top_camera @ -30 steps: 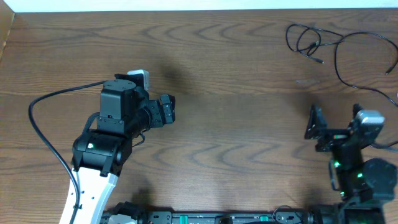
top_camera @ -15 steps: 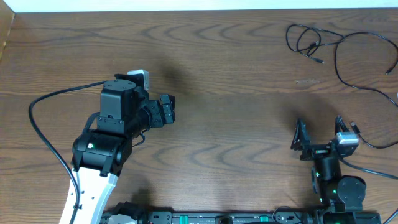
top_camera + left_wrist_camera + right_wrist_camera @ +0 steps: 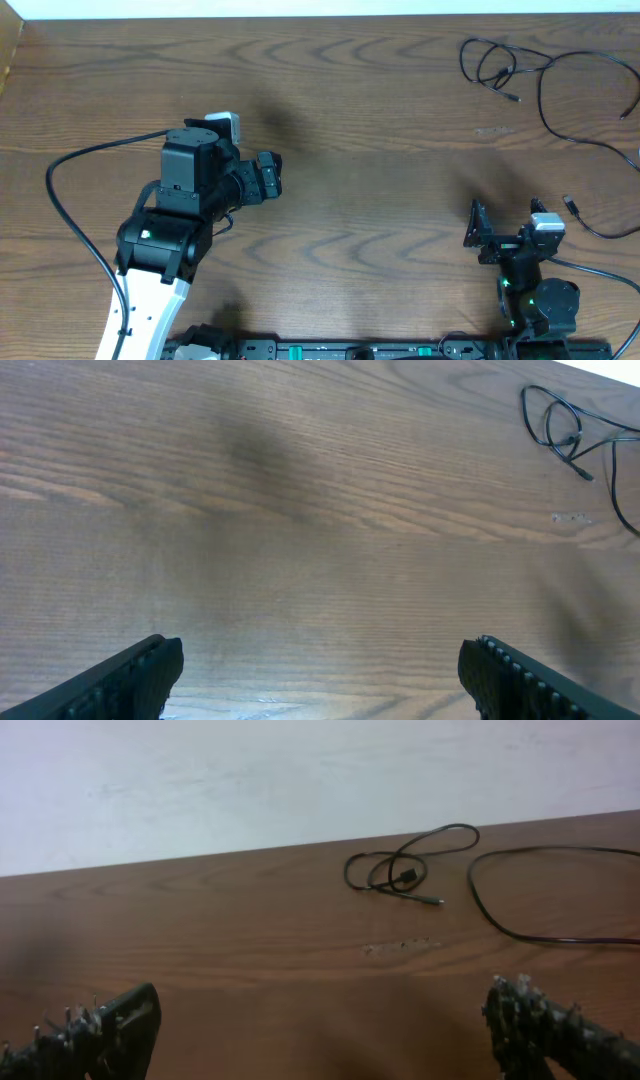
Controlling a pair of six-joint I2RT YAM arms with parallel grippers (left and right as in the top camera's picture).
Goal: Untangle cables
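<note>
A thin black cable (image 3: pixel 490 62) lies in small tangled loops at the table's far right corner, and a wider black loop (image 3: pixel 560 110) runs on toward the right edge. The left wrist view has the tangle (image 3: pixel 560 425) at its top right. In the right wrist view the tangle (image 3: pixel 400 870) is far ahead, with the wide loop (image 3: pixel 500 915) beside it. My left gripper (image 3: pixel 248 152) hovers open at mid-left, far from the cables, with bare wood between its fingers (image 3: pixel 320 680). My right gripper (image 3: pixel 505 222) stands open near the front right, with only bare wood in the gap (image 3: pixel 325 1035).
A thick black arm wire (image 3: pixel 65 205) curves along the left side. Another dark wire with a small plug (image 3: pixel 572 205) lies right of the right arm. A pale scuff (image 3: pixel 490 130) marks the wood. The white wall (image 3: pixel 300 780) borders the far table edge.
The right arm has pulled back toward the front edge and shifted left, its gripper staying open. The left arm and the cables have not moved.
</note>
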